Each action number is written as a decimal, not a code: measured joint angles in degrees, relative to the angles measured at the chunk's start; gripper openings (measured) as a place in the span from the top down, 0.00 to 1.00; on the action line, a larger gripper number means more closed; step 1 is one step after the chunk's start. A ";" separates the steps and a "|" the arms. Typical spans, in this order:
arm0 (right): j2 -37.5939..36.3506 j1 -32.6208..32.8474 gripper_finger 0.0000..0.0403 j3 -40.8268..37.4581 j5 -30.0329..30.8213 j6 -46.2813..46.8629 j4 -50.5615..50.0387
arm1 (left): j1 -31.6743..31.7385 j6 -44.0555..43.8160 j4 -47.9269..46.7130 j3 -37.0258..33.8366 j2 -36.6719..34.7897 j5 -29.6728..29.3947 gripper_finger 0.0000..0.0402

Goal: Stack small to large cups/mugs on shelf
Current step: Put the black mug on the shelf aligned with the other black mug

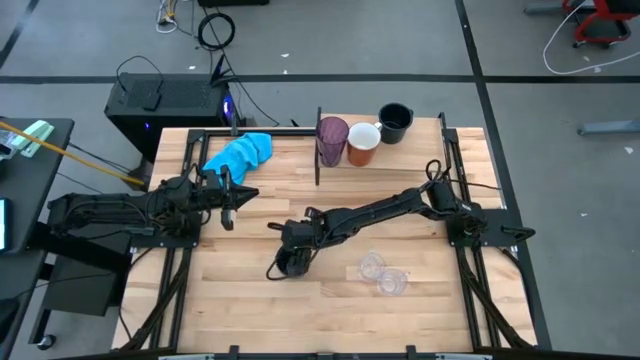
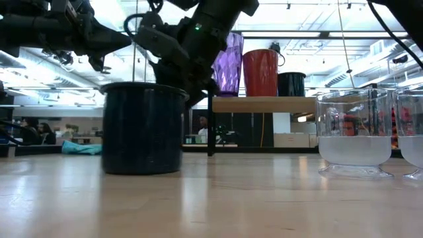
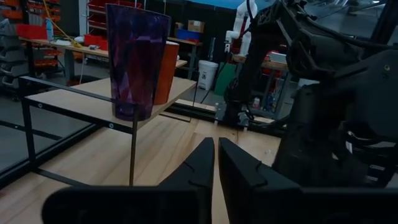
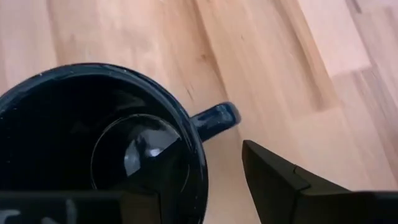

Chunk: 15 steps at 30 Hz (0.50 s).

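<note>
- The right gripper is down low over the dark navy handled mug standing upright on the light wood tabletop, near the front middle of it.
- From the wrist camera, its fingers are partly open, one inside the mug's rim and one outside by the handle (whether they actually pinch the wall, I cannot tell).
- The two small clear cups stand close together on the table, just to the right of that mug.
- Up on the raised light wood shelf with thin black uprights: translucent purple tumbler, orange mug with white inside, then a second dark navy mug, all in a row.
- The left gripper hovers at the table's left side, fingers drawn almost together, holding nothing.
- A bright blue crumpled cloth lies behind it.
</note>
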 joint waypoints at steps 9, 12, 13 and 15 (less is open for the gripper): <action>-1.46 -1.59 0.58 0.61 0.06 9.60 -9.81 | 0.02 0.01 -0.02 0.00 0.00 0.00 0.91; -2.08 -1.79 0.58 0.63 -0.04 13.51 -13.13 | 0.00 0.00 -0.06 0.00 0.00 0.01 0.90; -2.26 -1.79 0.58 0.63 0.02 14.75 -13.99 | 0.02 0.02 -0.02 0.00 0.00 0.01 0.90; -2.68 -1.88 0.58 0.67 0.00 16.55 -15.68 | 0.02 -0.01 -0.07 0.00 0.00 0.00 0.91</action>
